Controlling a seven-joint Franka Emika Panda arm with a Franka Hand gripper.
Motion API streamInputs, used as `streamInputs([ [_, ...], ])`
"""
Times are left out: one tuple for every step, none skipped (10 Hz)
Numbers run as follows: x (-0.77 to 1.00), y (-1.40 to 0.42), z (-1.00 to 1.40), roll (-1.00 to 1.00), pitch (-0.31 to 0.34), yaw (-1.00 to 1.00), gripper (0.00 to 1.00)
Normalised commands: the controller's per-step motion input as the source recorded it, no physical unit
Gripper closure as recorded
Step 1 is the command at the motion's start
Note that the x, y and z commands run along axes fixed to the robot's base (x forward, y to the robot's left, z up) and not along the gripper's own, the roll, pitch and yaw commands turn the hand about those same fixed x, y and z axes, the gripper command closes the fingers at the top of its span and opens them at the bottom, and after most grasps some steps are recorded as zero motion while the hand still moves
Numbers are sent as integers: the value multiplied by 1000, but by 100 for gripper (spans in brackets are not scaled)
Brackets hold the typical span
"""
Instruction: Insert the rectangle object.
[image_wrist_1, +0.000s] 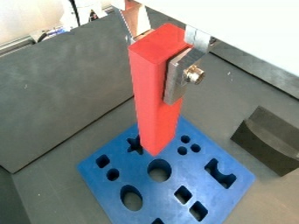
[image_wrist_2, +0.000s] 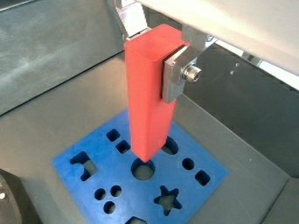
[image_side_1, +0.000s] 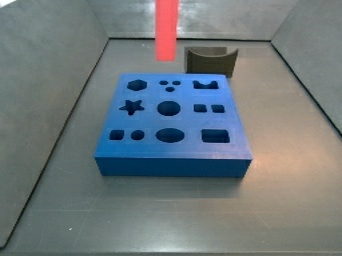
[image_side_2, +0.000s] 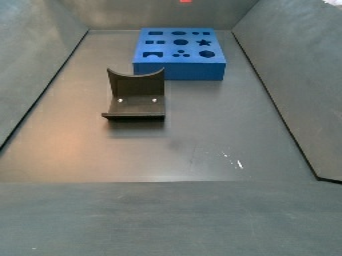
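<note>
My gripper (image_wrist_1: 158, 52) is shut on the upper end of the rectangle object (image_wrist_1: 155, 105), a long smooth red-orange bar, and holds it upright. A silver finger (image_wrist_1: 184, 75) presses on one side of it. It also shows in a wrist view (image_wrist_2: 149, 105) with the gripper (image_wrist_2: 156, 48) round its top. The bar's lower end hangs above the blue block with shaped holes (image_wrist_1: 187, 188), apart from it. In a side view the bar (image_side_1: 167, 28) hangs above the block (image_side_1: 171, 140) toward its far edge; the gripper is out of that frame.
A dark grey curved piece (image_side_1: 210, 60) stands behind the block; it also shows in a wrist view (image_wrist_1: 267, 138) and a side view (image_side_2: 134, 95). Grey walls enclose the floor. The block lies at the far end in a side view (image_side_2: 181, 52).
</note>
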Motion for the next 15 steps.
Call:
streamInputs([
  [0, -86, -74, 26, 0, 0, 100],
  [271, -291, 0, 86, 116, -503, 100],
  [166, -189, 0, 0, 0, -843, 100],
  [197, -163, -17, 0, 0, -843, 100],
  [229, -160, -74, 0, 0, -820, 100],
  [274, -160, -103, 0, 0, -783, 100],
  [354, -169, -106, 0, 0, -717, 100],
  [426, -177, -106, 0, 0, -654, 100],
  [483, -191, -114, 0, 0, -597, 100],
  [683, -231, -143, 0, 0, -400, 100],
  [709, -243, -143, 0, 0, -374, 100],
  [520, -194, -97, 0, 0, -566, 100],
  [329, -166, -103, 0, 0, -740, 100],
  [209, -131, -171, 0, 0, -843, 100],
  [26, -97, -191, 0, 0, -997, 100],
])
